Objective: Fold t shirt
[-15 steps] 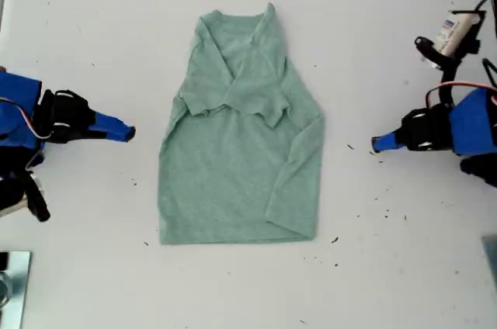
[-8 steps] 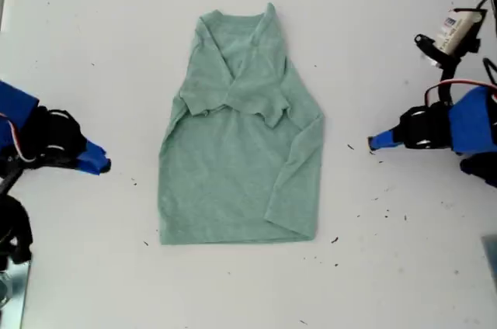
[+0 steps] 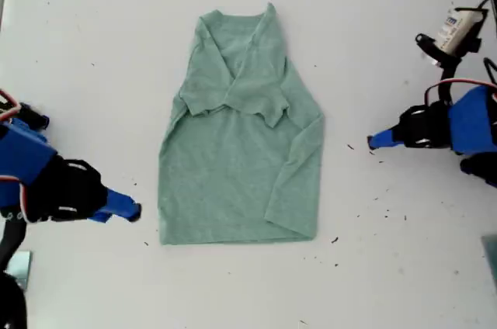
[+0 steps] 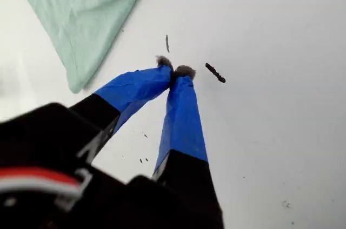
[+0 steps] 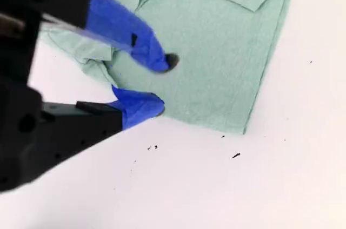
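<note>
1. The t shirt [image 3: 233,181] lies flat in the middle of the counter [image 3: 78,50], sleeves folded in.
2. The first pincer [image 3: 132,209], jaws together and empty, sits beside the hem corner; it should open, then pinch it.
3. The second pincer [image 3: 373,141], parted and empty, should take the opposite corner evenly.

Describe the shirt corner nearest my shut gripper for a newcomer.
The t shirt lies central, neckline toward the exterior view's top. Follow its hem to that view's right, beside my first gripper. Unlike the hem's other corner, a folded sleeve covers it.
</note>
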